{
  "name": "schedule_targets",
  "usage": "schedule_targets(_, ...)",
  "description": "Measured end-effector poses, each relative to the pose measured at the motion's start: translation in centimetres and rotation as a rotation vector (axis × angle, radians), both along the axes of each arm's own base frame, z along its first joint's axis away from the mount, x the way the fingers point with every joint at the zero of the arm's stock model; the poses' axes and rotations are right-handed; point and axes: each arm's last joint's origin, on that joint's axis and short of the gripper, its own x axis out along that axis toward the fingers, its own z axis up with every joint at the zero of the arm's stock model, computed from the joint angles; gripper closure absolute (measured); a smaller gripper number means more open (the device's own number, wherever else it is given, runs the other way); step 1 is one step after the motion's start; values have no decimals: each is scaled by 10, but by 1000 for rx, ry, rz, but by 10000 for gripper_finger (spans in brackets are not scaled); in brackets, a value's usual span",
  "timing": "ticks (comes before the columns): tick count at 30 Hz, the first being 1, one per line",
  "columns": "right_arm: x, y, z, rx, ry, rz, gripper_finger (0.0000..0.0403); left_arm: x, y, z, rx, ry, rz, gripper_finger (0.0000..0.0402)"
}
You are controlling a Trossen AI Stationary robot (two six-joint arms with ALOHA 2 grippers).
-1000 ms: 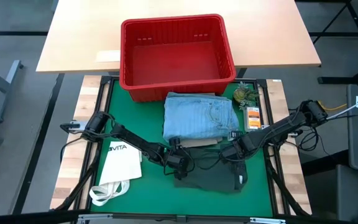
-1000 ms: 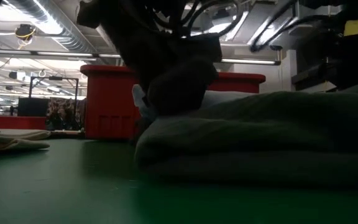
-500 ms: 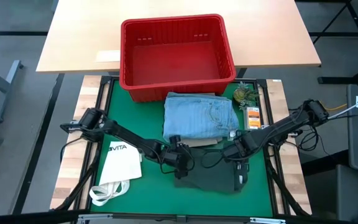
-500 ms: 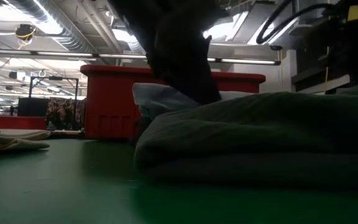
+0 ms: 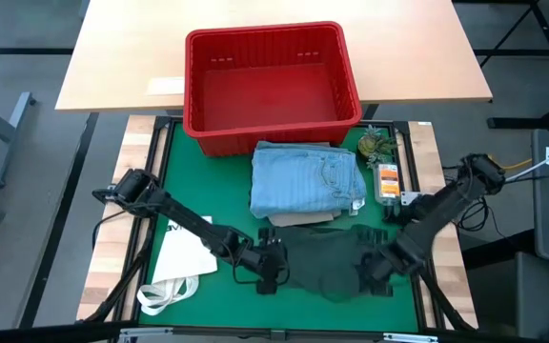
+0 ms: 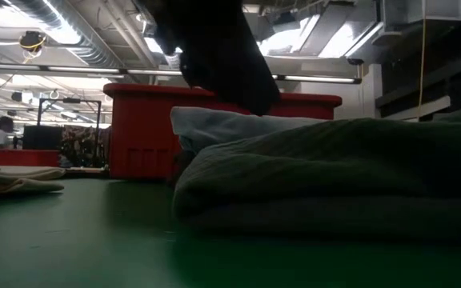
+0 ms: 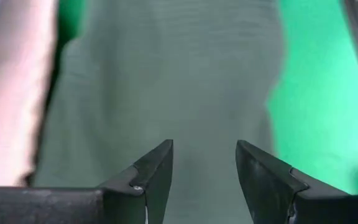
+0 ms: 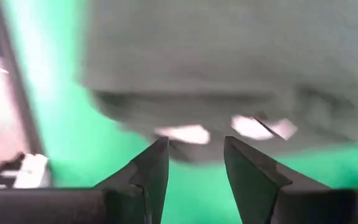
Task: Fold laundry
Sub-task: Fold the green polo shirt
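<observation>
Red basket [image 5: 201, 119] holds no laundry

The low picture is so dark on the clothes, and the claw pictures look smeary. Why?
Low view: bright ceiling lights sit behind the dark green-grey garment, so it looks shadowy. Left wrist view: the cloth beyond the open left claw is soft and out of focus. Right wrist view: the garment past the open right claw is smeared. High view: even light, everything crisp.

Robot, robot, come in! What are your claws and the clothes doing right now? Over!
Left gripper open, over dark green-grey garment. Right gripper open at its other edge, nothing held. Light blue piece folded beside red basket. Nothing in the way.
</observation>
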Motion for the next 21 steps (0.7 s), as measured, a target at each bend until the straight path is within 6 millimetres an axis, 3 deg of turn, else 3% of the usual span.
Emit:
schedule_targets(7,-11,46,0,46,-307,3,247,-13,-30,1,-4,-27,-69,233)
schedule_targets(14,-19,70,-24,49,-235,-68,247,-18,-46,4,-2,-86,-58,233)
schedule_targets(21,-15,76,-37,8,-262,-105,247,-18,-46,4,22,-101,-34,233)
